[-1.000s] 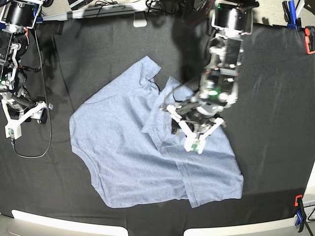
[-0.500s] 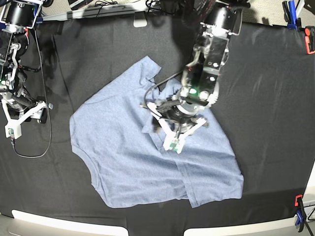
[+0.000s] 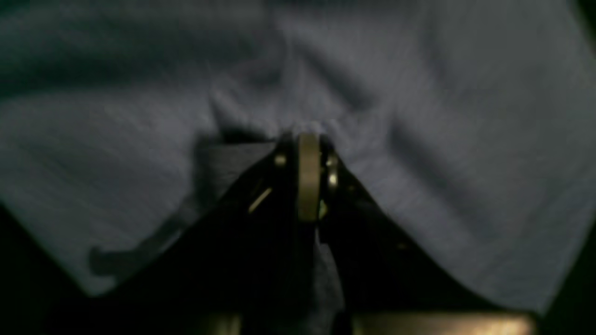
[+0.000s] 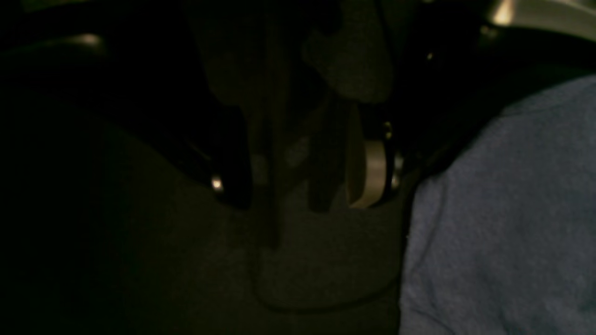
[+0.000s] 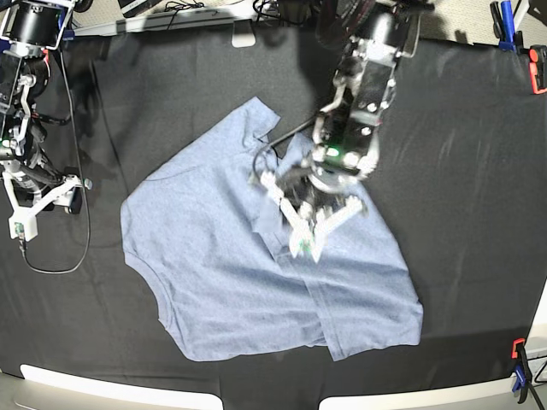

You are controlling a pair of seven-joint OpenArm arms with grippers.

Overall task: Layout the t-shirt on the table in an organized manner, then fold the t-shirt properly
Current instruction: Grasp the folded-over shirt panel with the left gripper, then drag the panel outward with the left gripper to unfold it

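The t-shirt (image 5: 256, 265) lies crumpled near the middle of the table (image 5: 461, 171), a light blue-grey heathered knit with one flap folded over along its centre and a curved hem toward the near edge. The table is draped in matte black cloth that reaches every edge in the base view; a red clamp (image 5: 538, 68) and a blue clamp (image 5: 504, 21) pinch the cloth at the far right corner, and another red clamp (image 5: 518, 348) sits at the near right corner. Cables and equipment crowd the strip beyond the far edge.

The left gripper (image 5: 305, 248) grips the folded flap at the shirt's centre. In the left wrist view its fingers (image 3: 308, 177) are drawn together with a ridge of fabric puckered at their tips, so they are clamped on the shirt. The right gripper (image 5: 19, 229) rests by the table's left edge, well apart from the shirt in the base view; its fingers (image 4: 368, 172) stand apart, holding nothing, over dark cloth.
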